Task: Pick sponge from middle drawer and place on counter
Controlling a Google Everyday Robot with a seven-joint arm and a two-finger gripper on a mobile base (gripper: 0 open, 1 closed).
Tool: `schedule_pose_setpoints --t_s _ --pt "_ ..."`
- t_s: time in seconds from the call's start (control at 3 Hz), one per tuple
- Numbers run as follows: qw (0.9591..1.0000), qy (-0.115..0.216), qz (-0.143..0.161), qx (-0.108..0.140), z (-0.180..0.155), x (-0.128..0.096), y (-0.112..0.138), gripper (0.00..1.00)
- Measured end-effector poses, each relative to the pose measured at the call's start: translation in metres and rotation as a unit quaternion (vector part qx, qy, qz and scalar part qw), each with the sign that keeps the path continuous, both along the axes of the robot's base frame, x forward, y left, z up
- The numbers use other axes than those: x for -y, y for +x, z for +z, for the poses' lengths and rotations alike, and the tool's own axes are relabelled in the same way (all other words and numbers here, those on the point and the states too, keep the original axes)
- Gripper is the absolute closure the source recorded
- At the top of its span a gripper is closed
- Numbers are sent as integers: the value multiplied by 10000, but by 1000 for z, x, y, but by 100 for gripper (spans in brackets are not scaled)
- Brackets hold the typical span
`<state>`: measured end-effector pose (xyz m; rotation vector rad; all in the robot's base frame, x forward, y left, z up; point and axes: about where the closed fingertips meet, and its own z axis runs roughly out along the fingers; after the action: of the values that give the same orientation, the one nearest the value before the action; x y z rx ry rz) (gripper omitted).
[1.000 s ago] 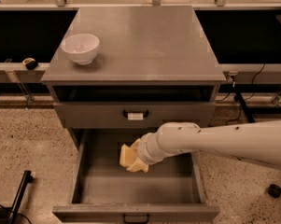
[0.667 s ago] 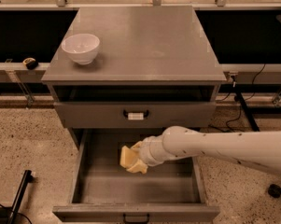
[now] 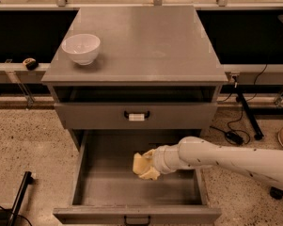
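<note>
The middle drawer (image 3: 81, 173) stands open at 6 o'clock, and the arm reaches into it from 4 o'clock. The gripper (image 3: 153, 164) is down inside, near the drawer's centre. Whether the gripper has closed on the sponge I cannot tell. The reach looks done; the lift out and the placing on the counter (image 3: 145, 46) remain, with free room at 3 o'clock from the bowl (image 3: 81, 47).
</note>
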<state>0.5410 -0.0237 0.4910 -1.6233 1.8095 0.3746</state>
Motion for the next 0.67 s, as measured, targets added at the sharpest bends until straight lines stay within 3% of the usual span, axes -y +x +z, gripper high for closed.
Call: schedule_pose_setpoints --t_s 0.33,0.67 --pt "10000 2 4 -54 -14 11 0 100" --pt "9999 25 -125 -45 -24 22 -2 81"
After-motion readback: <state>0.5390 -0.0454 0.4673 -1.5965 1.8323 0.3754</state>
